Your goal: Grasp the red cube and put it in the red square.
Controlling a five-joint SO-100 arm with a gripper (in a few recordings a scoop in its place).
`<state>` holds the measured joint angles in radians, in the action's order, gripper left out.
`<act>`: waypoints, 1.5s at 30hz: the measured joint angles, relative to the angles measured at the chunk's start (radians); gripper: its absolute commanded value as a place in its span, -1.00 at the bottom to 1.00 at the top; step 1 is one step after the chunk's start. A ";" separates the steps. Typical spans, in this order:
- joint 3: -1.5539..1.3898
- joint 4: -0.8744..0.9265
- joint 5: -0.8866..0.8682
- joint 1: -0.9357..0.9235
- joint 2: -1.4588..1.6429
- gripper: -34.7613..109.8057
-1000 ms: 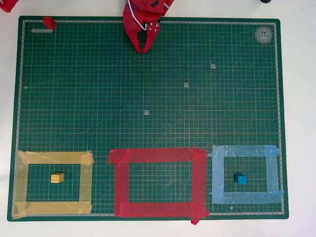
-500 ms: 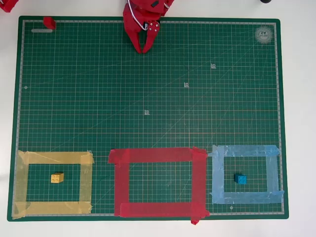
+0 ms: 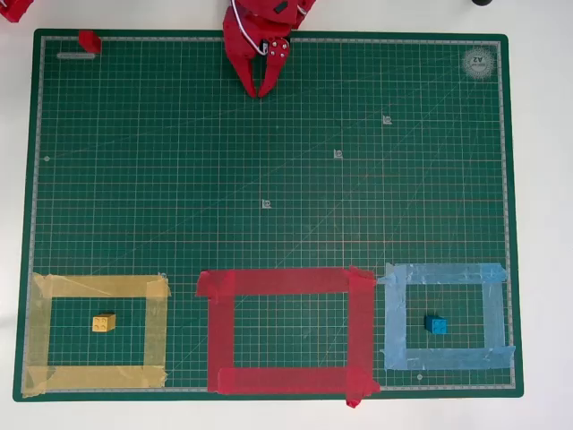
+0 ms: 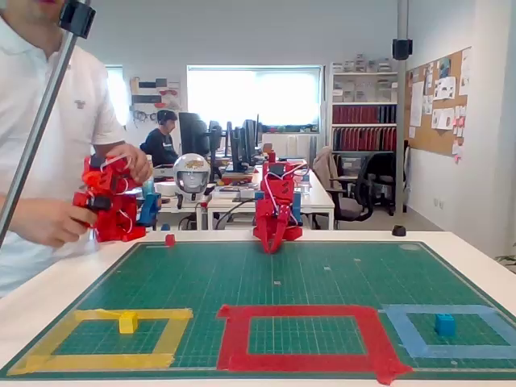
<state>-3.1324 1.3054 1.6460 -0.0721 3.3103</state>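
Gripper (image 3: 259, 91) at 12 o'clock on green mat (image 3: 269, 179), jaws closed, empty. Red cube (image 3: 89, 40) at 10 o'clock corner, well apart from red square (image 3: 286, 281) at 6 o'clock.

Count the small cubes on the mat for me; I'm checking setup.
3: the red cube at the mat's top-left corner, the yellow cube inside the yellow tape outline, the blue cube inside the light blue tape outline.
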 measured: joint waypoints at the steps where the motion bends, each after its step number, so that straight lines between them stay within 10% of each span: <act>1: 0.035 -0.012 0.000 0.000 -0.029 -0.52; 25: 1.787 -0.043 0.057 -0.520 -1.717 -0.52; 45: 1.408 -0.043 0.196 -1.347 -1.474 -0.52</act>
<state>-1.7242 1.2625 1.8423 -1.4189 1.8362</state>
